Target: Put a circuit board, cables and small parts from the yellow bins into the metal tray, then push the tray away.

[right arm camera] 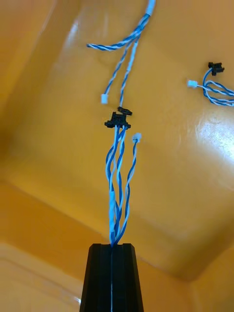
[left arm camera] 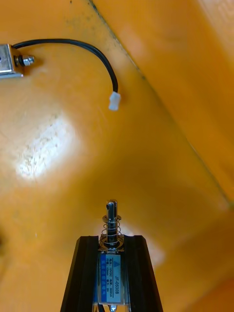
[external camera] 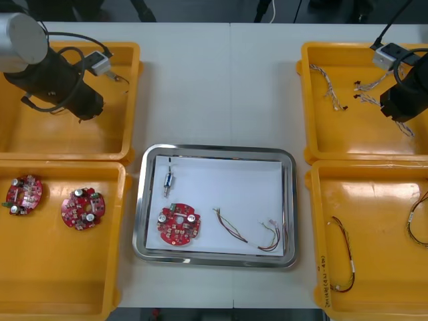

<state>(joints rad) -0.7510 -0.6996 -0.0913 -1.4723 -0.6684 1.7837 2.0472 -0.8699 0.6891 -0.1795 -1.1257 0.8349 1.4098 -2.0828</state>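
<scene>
My left gripper (left arm camera: pixel 112 240) is shut on a small metal part (left arm camera: pixel 112 258) with a spring and pin, held over the floor of the far left yellow bin (external camera: pixel 130 100). Another small metal part (left arm camera: pixel 9 59) with a black lead lies farther off in that bin. My right gripper (right arm camera: pixel 112 246) is shut on a twisted blue and white cable (right arm camera: pixel 117 170), held inside the far right yellow bin (external camera: pixel 314 134). The metal tray (external camera: pixel 142 200), white inside, holds a red circuit board (external camera: pixel 179 226), a small metal part (external camera: pixel 169 179) and a red and yellow cable (external camera: pixel 247 234).
Two more red circuit boards (external camera: pixel 24 194) (external camera: pixel 83 209) lie in the near left bin. More blue and white cables (external camera: pixel 328 83) (right arm camera: pixel 209 87) lie in the far right bin. The near right bin holds cables (external camera: pixel 344 257). Bare table stretches beyond the tray.
</scene>
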